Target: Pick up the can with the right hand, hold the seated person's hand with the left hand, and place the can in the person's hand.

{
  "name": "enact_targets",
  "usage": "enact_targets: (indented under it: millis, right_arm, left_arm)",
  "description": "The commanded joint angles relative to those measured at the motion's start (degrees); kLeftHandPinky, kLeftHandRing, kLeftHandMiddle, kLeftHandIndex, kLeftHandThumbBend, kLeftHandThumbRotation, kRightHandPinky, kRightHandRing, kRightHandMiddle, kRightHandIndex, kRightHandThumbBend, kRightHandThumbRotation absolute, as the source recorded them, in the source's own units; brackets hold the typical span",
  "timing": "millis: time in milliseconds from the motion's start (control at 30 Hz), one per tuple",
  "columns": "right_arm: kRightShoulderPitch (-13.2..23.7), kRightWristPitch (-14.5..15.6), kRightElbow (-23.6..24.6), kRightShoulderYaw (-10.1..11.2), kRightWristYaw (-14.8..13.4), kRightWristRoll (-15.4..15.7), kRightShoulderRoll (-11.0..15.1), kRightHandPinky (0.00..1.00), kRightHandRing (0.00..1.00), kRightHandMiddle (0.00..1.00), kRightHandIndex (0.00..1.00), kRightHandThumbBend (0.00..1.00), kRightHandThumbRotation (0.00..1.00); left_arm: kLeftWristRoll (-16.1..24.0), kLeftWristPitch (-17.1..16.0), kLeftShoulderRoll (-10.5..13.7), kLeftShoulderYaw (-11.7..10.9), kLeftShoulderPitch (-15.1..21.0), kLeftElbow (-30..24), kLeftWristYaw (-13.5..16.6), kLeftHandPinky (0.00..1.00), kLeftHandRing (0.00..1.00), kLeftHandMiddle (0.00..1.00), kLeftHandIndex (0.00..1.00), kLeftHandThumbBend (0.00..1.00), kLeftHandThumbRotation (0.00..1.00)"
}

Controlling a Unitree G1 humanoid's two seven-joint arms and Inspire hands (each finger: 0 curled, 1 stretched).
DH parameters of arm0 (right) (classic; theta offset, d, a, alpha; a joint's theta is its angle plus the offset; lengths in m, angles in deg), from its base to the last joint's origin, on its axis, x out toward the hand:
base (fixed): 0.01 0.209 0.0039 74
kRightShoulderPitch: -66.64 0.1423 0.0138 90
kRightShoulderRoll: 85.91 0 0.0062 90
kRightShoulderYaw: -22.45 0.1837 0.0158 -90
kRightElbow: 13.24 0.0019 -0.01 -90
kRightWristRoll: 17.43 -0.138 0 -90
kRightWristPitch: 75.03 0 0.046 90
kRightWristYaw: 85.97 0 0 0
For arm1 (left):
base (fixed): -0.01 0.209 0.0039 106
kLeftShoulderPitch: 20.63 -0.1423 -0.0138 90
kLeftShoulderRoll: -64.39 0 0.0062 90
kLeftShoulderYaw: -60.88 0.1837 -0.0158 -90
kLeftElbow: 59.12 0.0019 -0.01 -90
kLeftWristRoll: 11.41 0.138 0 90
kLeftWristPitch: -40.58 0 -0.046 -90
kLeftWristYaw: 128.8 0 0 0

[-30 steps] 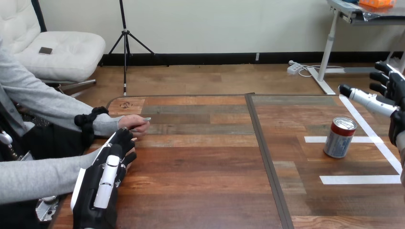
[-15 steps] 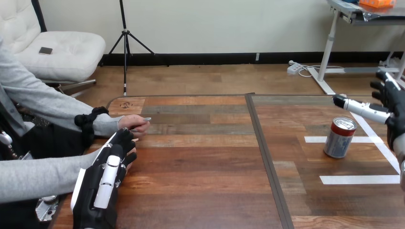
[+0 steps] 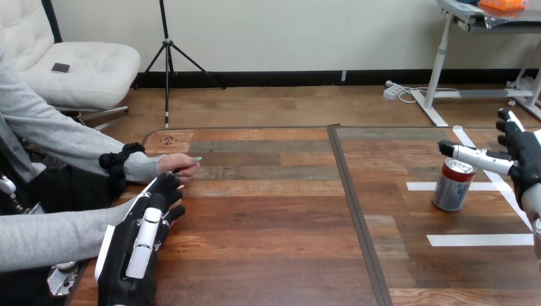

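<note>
Moved leftward since before, my right hand (image 3: 522, 158) holds its fingers apart, thumb just above the can (image 3: 453, 186), which stands upright on the desk (image 3: 274, 223) at right. Left hand (image 3: 137, 242) lies at the person's sleeve (image 3: 57, 236); its grip cannot be told.

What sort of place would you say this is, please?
Likely a robot test setup: white tape lines mark a zone on the table, a can stands among them, and a person's hand rests at the table's left.
</note>
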Motion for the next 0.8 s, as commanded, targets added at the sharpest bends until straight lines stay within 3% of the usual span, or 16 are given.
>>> enact_targets:
  millis: [0,400,633,767]
  right_arm:
    - [3.1,0.0,0.5,-0.4,-0.1,-0.1,0.8,0.74,0.91,0.96,1.0,1.0,0.28]
    - [2.6,1.3,0.3,-2.2,-0.9,1.7,0.3,0.72,0.89,0.93,0.99,1.0,0.25]
    - [2.4,2.3,0.1,-2.1,-0.1,1.0,-0.2,0.74,0.9,0.93,0.99,1.0,0.23]
    - [2.3,2.7,0.0,-2.7,-0.5,1.5,-0.3,0.7,0.88,0.92,0.98,1.0,0.21]
  left_arm:
    - [0.1,-1.6,0.6,-0.4,3.2,-0.4,-0.1,0.83,0.88,0.86,0.83,0.55,0.78]
    - [-0.3,-0.6,1.1,-0.3,3.1,-0.7,-1.2,0.83,0.89,0.87,0.83,0.55,0.8]
    - [0.8,-1.5,1.1,-0.4,3.2,-0.3,-0.1,0.84,0.89,0.86,0.82,0.55,0.8]
    - [0.9,-2.4,1.0,-0.6,3.5,0.4,0.0,0.83,0.89,0.85,0.81,0.54,0.8]
